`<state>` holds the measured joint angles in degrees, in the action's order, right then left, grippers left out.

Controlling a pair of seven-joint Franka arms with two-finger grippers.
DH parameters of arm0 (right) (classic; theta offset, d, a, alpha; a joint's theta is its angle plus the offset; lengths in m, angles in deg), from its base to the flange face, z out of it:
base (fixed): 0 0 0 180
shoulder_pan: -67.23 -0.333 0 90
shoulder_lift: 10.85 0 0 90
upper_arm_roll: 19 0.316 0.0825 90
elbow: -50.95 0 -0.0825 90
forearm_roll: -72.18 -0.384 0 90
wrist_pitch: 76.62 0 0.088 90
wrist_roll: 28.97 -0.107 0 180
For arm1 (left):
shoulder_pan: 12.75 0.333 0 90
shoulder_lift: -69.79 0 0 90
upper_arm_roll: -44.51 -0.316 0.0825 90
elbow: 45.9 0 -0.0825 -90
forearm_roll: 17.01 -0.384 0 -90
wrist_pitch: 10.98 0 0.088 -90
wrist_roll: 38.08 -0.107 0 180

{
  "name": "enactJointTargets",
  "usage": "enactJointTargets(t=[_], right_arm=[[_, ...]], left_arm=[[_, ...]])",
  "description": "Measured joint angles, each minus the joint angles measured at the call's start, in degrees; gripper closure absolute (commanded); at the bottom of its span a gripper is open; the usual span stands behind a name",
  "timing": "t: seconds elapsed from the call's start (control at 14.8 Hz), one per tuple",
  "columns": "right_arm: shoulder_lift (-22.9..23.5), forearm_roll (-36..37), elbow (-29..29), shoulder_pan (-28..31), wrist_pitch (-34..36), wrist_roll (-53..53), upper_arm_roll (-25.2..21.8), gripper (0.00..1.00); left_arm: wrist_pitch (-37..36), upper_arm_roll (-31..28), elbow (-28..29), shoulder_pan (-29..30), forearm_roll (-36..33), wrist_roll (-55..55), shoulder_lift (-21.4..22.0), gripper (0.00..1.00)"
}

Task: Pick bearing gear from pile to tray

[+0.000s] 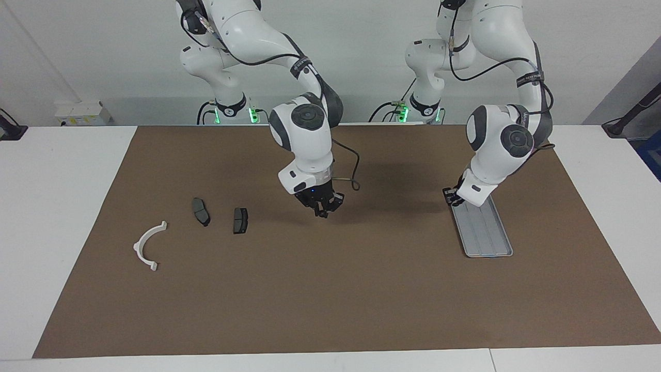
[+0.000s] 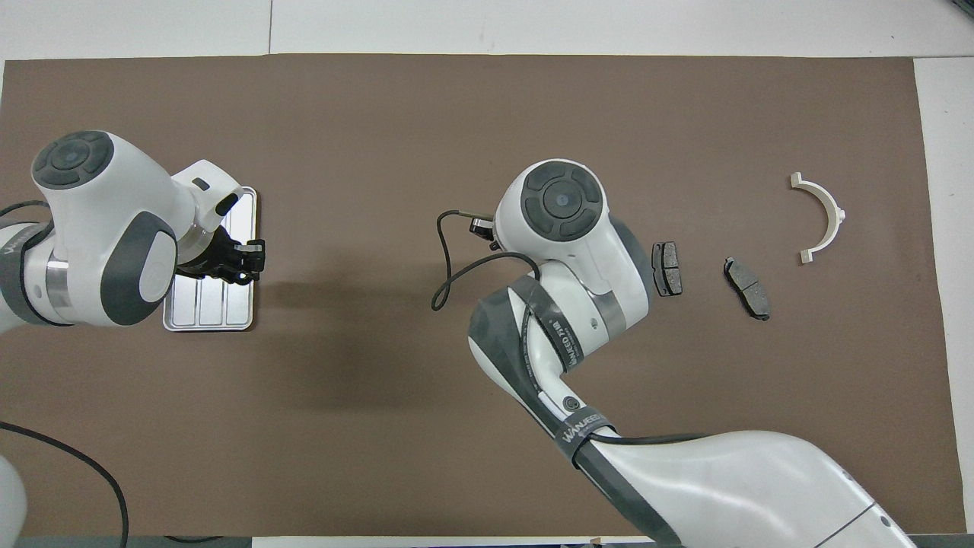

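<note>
The left end effector (image 1: 453, 197) hangs over the end of the tray (image 1: 488, 235) nearer the robots, its fingers partly open; whether a tiny part sits between them cannot be made out. The right end effector (image 1: 323, 211) is partly open with nothing visibly in it, raised over bare mat (image 1: 330, 289) near the middle of the bench (image 1: 67, 170). The pile lies toward the right arm's end: two dark grey pads, one (image 1: 240, 220) closer to the right end effector and the other (image 1: 201, 211) just beside it, and a white half-ring bracket (image 1: 147, 248) farther toward that end and farther from the robots. No bearing gear can be picked out among them; if one is there it is too small to tell. Judging by the kind of part, a bearing gear would be small, stiff metal, dense for its size, smooth and inclined to roll or slip, so a pinch across its outer rim from straight above, fingers square to the flat faces, looks the safest hold. The tray appears bare where it shows, and its low rim should stop a released part from rolling off
</note>
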<state>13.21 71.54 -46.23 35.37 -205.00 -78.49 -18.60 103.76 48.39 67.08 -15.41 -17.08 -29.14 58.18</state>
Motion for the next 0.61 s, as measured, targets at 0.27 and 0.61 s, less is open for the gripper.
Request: enactJointTargets(t=[0.27,0.61], right_arm=[[1.31,0.00,-3.82,-2.09,-4.80,-1.96,-0.04,0.99],[2.05,0.00,-6.72,-1.93,-8.46,-1.74,-0.40,0.90]], left_arm=[[0.60,-0.02,1.36,3.60,0.00,-4.58,0.80,0.81],[5.78,-0.04,4.75,5.63,0.00,-4.78,1.06,0.80]])
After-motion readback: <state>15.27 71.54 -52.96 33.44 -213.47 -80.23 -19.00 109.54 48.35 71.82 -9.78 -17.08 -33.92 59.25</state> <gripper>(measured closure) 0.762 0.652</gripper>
